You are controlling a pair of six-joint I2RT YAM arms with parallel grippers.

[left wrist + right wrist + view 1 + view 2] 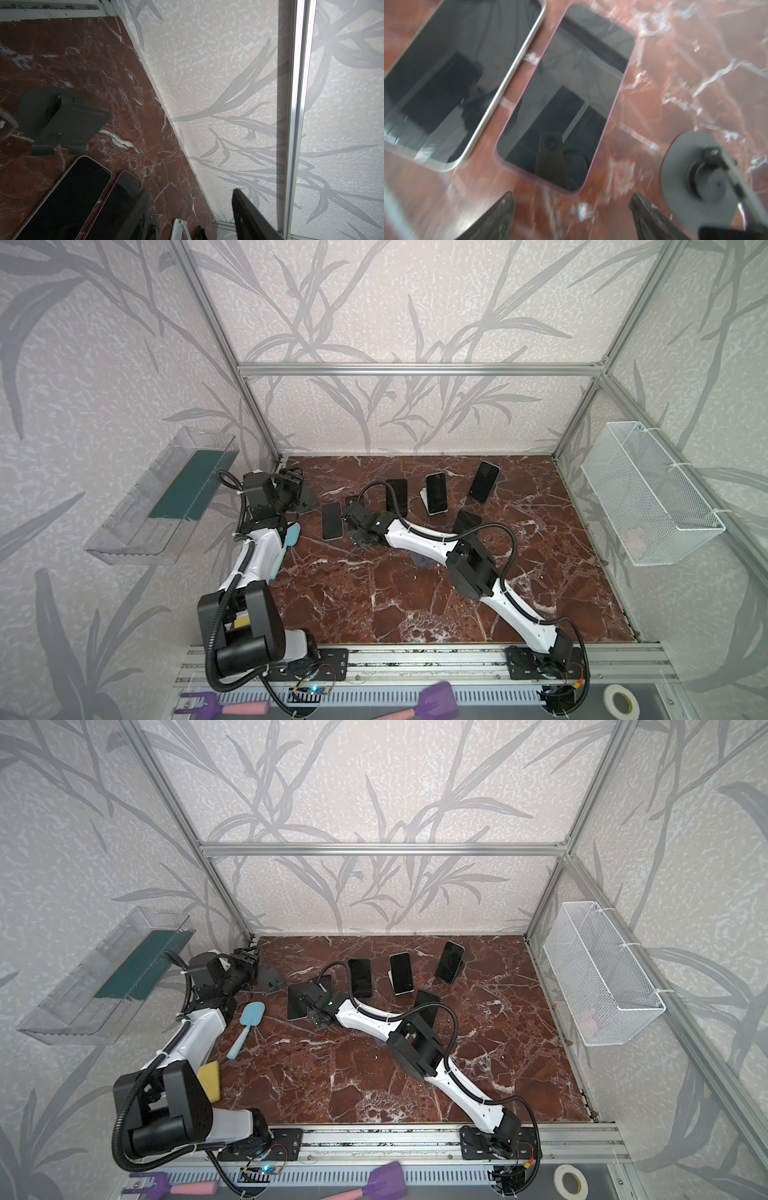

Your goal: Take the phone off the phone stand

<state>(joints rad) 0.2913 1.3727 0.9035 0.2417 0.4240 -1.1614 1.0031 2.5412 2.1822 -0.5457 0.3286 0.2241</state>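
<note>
Right gripper [571, 197] hangs wide open just over the pink-edged phone [566, 99], with nothing in its grip. That phone lies flat on the counter toward the back left corner, just beside the silver phone [456, 83]. The grey stand [699, 182] next to it still holds a phone, so I reckon this one's not done. A propped phone [436, 493] near the back edge still needs lifting.
</note>
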